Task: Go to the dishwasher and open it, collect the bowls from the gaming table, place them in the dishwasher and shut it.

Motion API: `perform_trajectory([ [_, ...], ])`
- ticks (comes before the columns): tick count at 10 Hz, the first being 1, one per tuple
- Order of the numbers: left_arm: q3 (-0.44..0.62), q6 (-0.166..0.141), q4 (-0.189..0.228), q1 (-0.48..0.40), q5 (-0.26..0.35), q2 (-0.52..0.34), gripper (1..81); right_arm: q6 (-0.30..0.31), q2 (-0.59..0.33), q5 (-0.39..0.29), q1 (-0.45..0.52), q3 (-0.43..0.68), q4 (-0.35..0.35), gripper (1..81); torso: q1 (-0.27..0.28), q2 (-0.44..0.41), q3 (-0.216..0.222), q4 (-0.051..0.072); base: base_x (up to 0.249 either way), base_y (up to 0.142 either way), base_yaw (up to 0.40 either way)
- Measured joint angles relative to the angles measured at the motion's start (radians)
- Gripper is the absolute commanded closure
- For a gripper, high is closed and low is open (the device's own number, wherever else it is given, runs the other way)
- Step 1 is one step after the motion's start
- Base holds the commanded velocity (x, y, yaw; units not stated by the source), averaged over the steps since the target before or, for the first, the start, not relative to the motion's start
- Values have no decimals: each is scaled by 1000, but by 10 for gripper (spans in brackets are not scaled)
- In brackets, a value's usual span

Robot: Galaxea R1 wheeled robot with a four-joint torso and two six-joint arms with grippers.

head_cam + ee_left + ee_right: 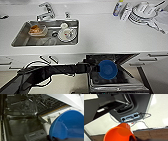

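The dishwasher (117, 83) stands open under the white counter, its door (23, 126) folded down and its dark rack (41, 102) visible inside. My left arm reaches in from the left, and my left gripper (93, 68) is shut on the rim of a blue bowl (107, 69) held above the open door. In the left wrist view that blue bowl (70, 125) looms large beside the rack. My right gripper (134, 138) is shut on an orange bowl (119, 134), held low over the pale floor near my own base. The gaming table is out of view.
A steel sink (22, 37) in the counter holds a plastic tub and white dishes, with a tap (46, 11) behind it. White crockery (143, 12) and a bottle (117, 8) stand at the back right. White cabinet fronts with bar handles (147, 59) flank the dishwasher.
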Motion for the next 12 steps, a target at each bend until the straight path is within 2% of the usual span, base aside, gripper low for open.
perform_trajectory([
  [1, -36, -30, 37, 0, -26, 17, 811, 0, -1, 0, 0, 0, 0, 811, 0, 0, 0, 0, 0, 0, 0],
  [2, -86, -48, 54, 1, -47, 37, 811, 0, -2, 1, 0, 1, 0, 811, 0, 0, 0, 0, 0, 0, 0],
  [5, -229, -75, 74, -8, -108, 131, 811, 0, -2, 0, 0, 1, 0, 811, 0, 0, 0, 0, 0, 0, 0],
  [6, -242, -73, 81, -10, -131, 165, 10, 0, -1, 1, 1, 1, 0, 811, 0, 0, 0, 0, 0, 0, 0],
  [7, -242, -94, 87, -11, -160, 187, 10, 0, 0, 0, 1, 1, 0, 811, 0, 0, 0, 0, 0, 0, 0],
  [8, -242, -90, 86, -11, -165, 193, 10, 0, 1, 0, 1, 1, 0, 811, 0, 0, 0, 0, 0, 0, 0],
  [10, -239, -67, 83, -11, -160, 182, 10, 0, 0, 1, 1, 1, 0, 811, 0, 0, 0, 0, 0, 0, 0],
  [12, -175, -49, 80, -4, -161, 125, 10, 0, 0, 9, 0, 1, 0, 811, 0, 0, 0, 0, 0, 0, 0],
])
